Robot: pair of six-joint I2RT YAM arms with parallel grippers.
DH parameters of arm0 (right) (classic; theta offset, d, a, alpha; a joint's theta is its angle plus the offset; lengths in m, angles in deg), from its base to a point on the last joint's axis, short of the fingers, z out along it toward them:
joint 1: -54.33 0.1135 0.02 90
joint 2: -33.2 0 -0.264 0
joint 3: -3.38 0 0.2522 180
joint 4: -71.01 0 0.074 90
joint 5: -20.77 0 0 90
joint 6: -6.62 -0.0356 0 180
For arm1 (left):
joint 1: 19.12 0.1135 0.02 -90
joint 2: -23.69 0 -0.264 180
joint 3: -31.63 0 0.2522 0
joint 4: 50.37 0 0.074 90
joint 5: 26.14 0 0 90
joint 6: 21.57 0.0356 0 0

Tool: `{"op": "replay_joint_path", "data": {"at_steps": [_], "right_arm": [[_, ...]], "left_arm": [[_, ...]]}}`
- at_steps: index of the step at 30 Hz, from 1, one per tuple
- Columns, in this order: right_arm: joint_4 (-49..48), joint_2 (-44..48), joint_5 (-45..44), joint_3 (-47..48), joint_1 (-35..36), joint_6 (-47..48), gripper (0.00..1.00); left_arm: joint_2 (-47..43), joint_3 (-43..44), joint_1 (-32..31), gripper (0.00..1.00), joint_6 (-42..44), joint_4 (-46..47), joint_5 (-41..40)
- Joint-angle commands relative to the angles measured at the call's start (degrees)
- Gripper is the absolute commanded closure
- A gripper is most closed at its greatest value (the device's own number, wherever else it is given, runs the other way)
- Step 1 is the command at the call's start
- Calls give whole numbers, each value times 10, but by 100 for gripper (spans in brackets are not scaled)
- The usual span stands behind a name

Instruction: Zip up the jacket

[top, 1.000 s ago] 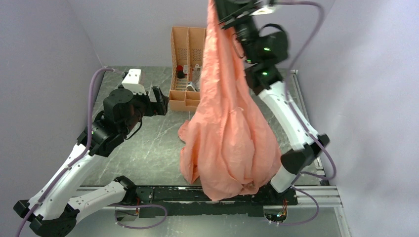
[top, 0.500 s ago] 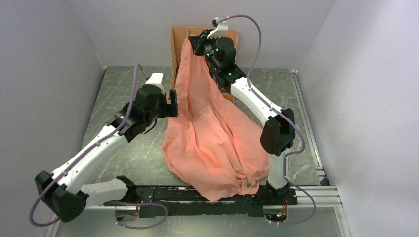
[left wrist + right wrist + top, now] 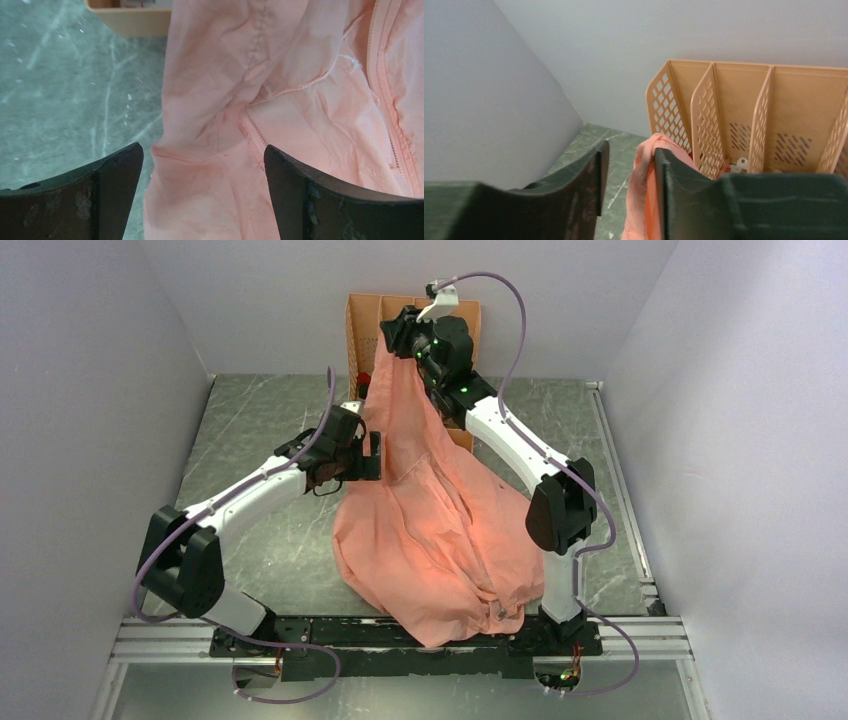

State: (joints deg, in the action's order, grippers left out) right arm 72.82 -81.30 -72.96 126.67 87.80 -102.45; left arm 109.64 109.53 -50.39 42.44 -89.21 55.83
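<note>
My left gripper stands with its jaws wide apart and nothing between them, facing the jacket's left border. I judge that it is held open here in order to take a second hold on the fabric.

The jacket hangs from a high point at the back and spreads down over the table to the near edge. Its cloth lies just ahead of the left fingers; contact cannot be confirmed. A zipper track runs down the fabric further right.

My right gripper is opening around a fold at the jacket's top, raised in front of the orange rack. I judge that this lets the garment go.
</note>
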Motion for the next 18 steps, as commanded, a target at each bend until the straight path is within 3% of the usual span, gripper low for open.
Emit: {"op": "replay_joint_path", "data": {"at_steps": [1, 5, 10, 18], "right_arm": [[45, 25, -20, -21, 0, 16, 52], [63, 76, -23, -95, 0, 27, 40], [93, 140, -26, -184, -3, 33, 32], [128, 229, -59, -319, -3, 48, 30]], "left_arm": [[20, 22, 2, 5, -19, -2, 44], [24, 7, 2, 5, -29, -17, 39], [24, -11, 2, 5, -32, -21, 37], [50, -22, 1, 5, -34, -22, 27]]}}
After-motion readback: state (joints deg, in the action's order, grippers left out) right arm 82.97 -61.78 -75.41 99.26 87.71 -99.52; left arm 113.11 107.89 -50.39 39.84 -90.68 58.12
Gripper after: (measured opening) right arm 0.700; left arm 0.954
